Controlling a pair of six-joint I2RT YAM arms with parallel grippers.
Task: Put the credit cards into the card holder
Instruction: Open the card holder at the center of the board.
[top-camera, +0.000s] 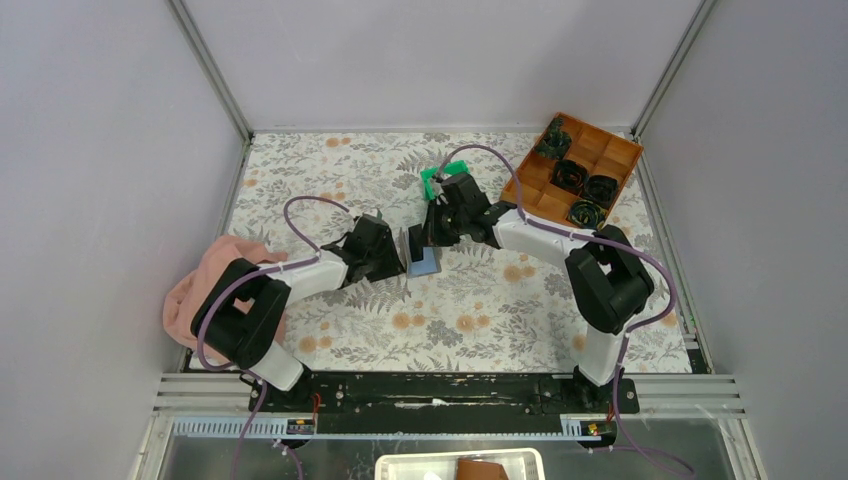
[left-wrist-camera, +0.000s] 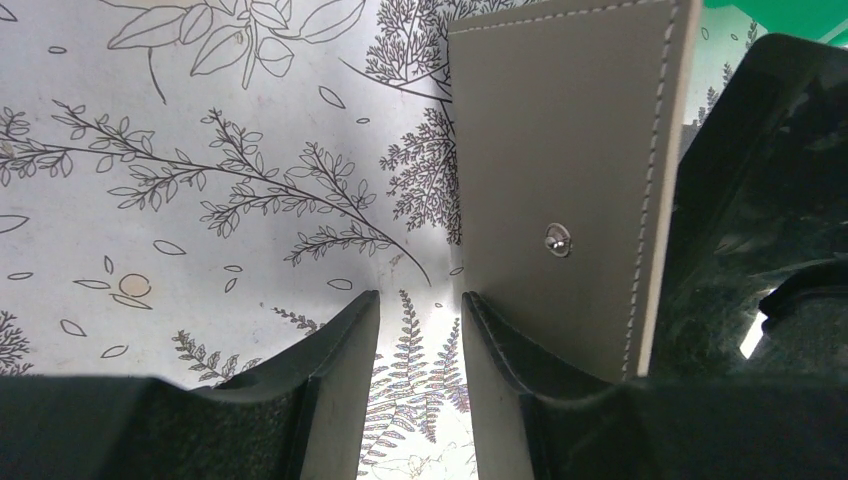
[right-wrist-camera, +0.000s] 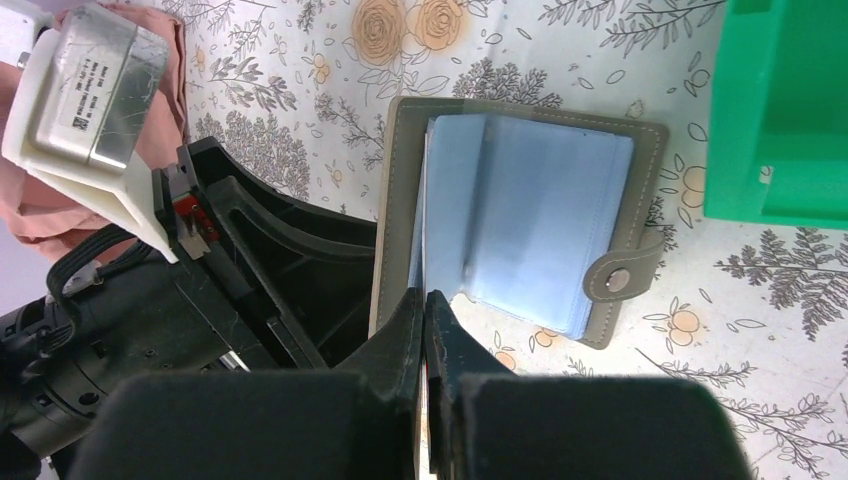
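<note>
Right wrist is showing the card holder (right-wrist-camera: 540, 210) lying open, nothing visibly slotted yet, right end effector (right-wrist-camera: 427, 305) closed, left end effector (left-wrist-camera: 420, 305) open

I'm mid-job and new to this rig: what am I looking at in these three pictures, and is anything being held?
These are two robot arms, each ending in a two-finger gripper. The wide picture looks down from above and behind them; the other two come from a camera on each wrist. On the flowered table lie an open card holder, a green bin, a brown compartment tray and a pink cloth. The left gripper is open, nothing between its fingers, beside the holder's raised grey cover. The right gripper is shut at the blue pockets; whether anything is pinched there I cannot tell.
</note>
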